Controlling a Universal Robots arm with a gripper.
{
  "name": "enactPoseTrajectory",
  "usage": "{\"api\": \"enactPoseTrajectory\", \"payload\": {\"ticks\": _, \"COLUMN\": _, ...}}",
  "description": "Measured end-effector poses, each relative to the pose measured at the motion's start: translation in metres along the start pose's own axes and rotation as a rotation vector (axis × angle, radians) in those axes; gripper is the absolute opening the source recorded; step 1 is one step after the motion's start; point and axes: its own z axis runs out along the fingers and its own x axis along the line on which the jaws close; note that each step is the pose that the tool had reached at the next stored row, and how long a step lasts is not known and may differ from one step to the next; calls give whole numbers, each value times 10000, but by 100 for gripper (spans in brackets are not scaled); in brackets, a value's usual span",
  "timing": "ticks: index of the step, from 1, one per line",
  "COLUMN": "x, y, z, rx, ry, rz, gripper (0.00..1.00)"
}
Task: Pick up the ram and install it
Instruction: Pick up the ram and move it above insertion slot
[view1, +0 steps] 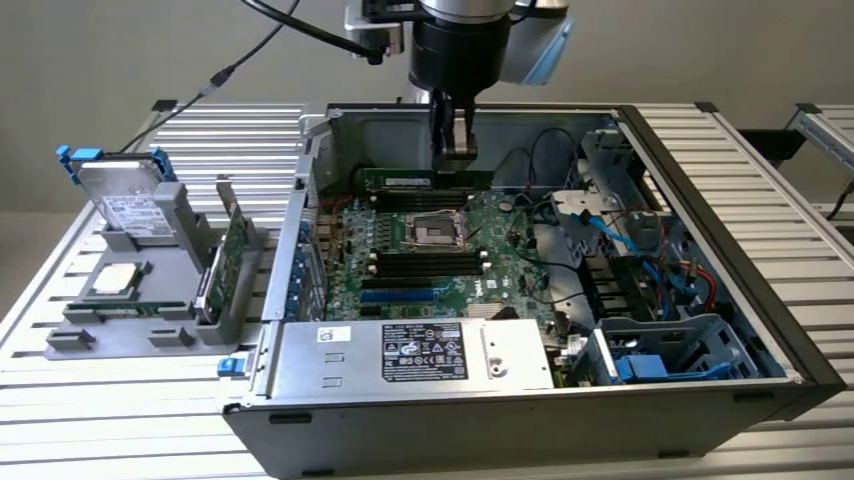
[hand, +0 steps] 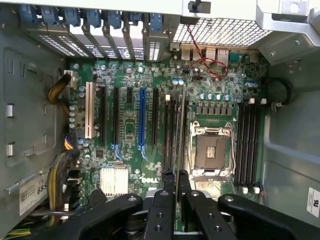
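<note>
Between the closed jaws of the gripper (view1: 454, 150) sat the ram (view1: 400, 181), pinched near the middle of its upper edge so that the stick hung level, contacts downward, with its long side running across the exterior view. Gripping at the middle probably kept the stick from tipping toward either end. From the wrist view the fingers (hand: 162, 200) flanked the board's thin top edge, and the ram (hand: 180, 130) appeared edge-on as a narrow line running away from the gripper (hand: 175, 185) along the direction of the black slots beneath it. That alignment looked deliberate, since a stick has to be parallel to its slot before it can go in.

The ram hung over the bank of slots on the near side of the CPU socket (view1: 437, 232), its lower edge well clear of the slots. A second bank of memory slots (view1: 424, 263) lay on the far side of the socket, unoccupied. Around these spread the green motherboard (view1: 514, 270), lying flat in the computer case (view1: 754, 265), which lay on its side with its panel off, giving the arm access from above. At the near end of the case sat the silver power supply (view1: 414, 355).

Well apart, on the exterior view's left, a grey holder tray (view1: 80, 340) kept the hard drive (view1: 127, 205) and the expansion card (view1: 235, 245) standing on edge, presumably so each could be gripped from above.
</note>
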Motion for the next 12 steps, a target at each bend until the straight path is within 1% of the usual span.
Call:
{"api": "enactPoseTrajectory", "payload": {"ticks": 9, "x": -193, "y": -37, "z": 99, "rx": 2, "ry": -1, "rz": 31, "gripper": 14}}
{"api": "enactPoseTrajectory", "payload": {"ticks": 12, "x": -209, "y": -38, "z": 101, "rx": 2, "ry": 0, "rz": 38, "gripper": 14}}
